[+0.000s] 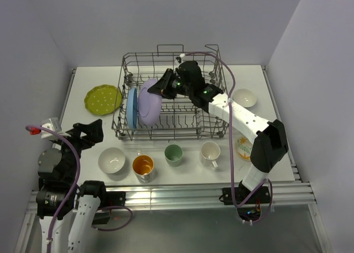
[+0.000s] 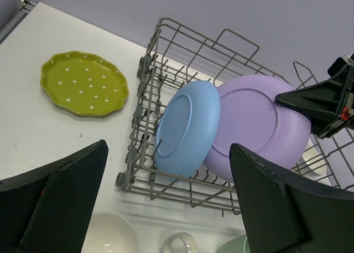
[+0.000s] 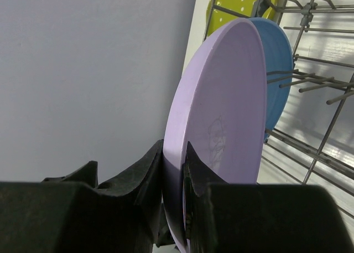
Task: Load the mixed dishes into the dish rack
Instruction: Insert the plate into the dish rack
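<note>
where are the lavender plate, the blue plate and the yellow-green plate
lavender plate [image 2: 257, 125], left wrist view, middle of visible face
blue plate [image 2: 188, 125], left wrist view, middle of visible face
yellow-green plate [image 2: 84, 84], left wrist view, centre of dotted face

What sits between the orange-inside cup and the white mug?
Only the pale green cup, standing apart from both the orange-inside cup and the white mug, as the top view shows.

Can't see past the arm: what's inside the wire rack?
A blue plate and a lavender plate on edge, the latter pinched by the right gripper. The dish rack floor beneath them is covered.
</note>
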Controlling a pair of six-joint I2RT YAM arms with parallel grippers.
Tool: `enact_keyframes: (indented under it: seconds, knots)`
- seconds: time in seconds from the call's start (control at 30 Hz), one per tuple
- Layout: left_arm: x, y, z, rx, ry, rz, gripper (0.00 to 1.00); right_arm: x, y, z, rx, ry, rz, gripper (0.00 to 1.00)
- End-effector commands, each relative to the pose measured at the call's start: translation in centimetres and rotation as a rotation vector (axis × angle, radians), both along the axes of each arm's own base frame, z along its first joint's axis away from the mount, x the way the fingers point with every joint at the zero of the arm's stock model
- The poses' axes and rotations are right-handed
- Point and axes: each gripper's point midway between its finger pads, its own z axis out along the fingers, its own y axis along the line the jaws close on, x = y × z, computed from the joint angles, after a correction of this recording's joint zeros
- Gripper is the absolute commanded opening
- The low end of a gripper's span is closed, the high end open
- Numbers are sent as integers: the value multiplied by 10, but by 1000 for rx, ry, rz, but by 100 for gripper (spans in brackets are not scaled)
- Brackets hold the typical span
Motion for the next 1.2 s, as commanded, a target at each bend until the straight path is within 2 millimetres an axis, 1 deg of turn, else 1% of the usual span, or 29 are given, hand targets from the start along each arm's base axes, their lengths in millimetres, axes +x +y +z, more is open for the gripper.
enact_keyframes:
  seconds: [0.0, 0.17, 0.3, 0.57, 0.7, 0.93, 1.17]
  knots:
    - [-2, -3, 9, -14, -36, -16, 99, 6, -8, 37, 58, -96, -21, 0]
    - [-2, -4, 8, -17, -33, -18, 99, 8, -12, 38, 60, -95, -29, 0]
    - [-1, -4, 7, -15, -27, -18, 99, 8, -14, 34, 58, -91, -31, 0]
    - [-4, -3, 13, -13, -39, -15, 99, 14, -20, 34, 57, -92, -49, 0]
    - [-3, -3, 13, -15, -38, -18, 99, 14, -21, 25, 45, -82, -51, 0]
    - [-2, -4, 14, -16, -41, -19, 99, 16, -20, 21, 39, -81, -50, 0]
    - [1, -4, 15, -11, -38, -22, 99, 19, -19, 13, 29, -67, -50, 0]
